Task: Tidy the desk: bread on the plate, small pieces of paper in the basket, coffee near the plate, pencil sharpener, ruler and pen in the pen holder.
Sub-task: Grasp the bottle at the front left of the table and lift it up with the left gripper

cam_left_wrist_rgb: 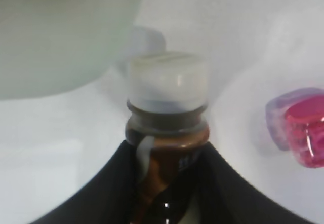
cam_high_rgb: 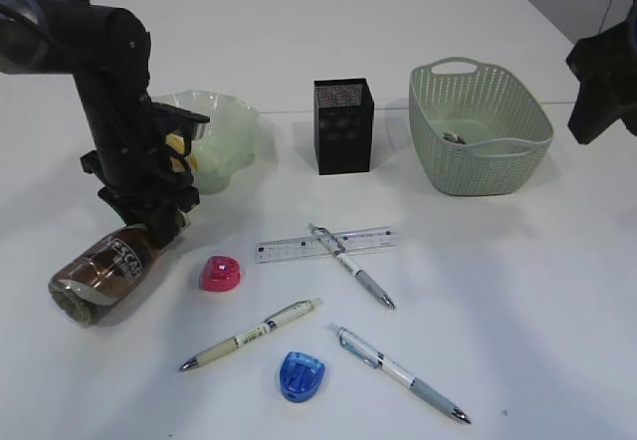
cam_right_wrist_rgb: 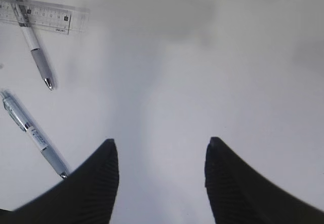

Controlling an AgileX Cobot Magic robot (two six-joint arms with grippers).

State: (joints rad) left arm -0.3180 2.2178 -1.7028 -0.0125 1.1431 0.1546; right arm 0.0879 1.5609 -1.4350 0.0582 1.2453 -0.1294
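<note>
**Coffee bottle gripped low and tilted beside the plate**

The main risk is the coffee (cam_high_rgb: 107, 273) slipping or rolling. It leans steeply, its base toward the near left of the desk (cam_high_rgb: 518, 291) and its cream cap up toward the plate (cam_high_rgb: 224, 131). The grip sits on the neck and shoulder, where the bottle narrows, so a slight loosening could let it pivot or slide out and roll across the smooth top. Swinging it upright could also knock the cap or the arm against the plate's wavy rim just beyond it, and the pink sharpener (cam_high_rgb: 219, 274) lies close on the right, within reach of a sweeping base.

The left gripper (cam_high_rgb: 159, 223) is partly closed, its dark fingers (cam_left_wrist_rgb: 101, 188) pressed on either side of the bottle just below the cap; it has hold of the coffee. The right gripper (cam_right_wrist_rgb: 159, 171) hangs with its jaws wide apart over bare desk, touching nothing.

Elsewhere, the ruler (cam_high_rgb: 324, 244) lies mid-desk with a pen (cam_high_rgb: 350, 266) across it, two more pens and a blue sharpener (cam_high_rgb: 301, 375) nearer. The pen holder (cam_high_rgb: 343, 126) stands far centre, the basket (cam_high_rgb: 478, 126) far right. Something yellowish sits in the plate, likely the bread, mostly hidden by the arm.
</note>
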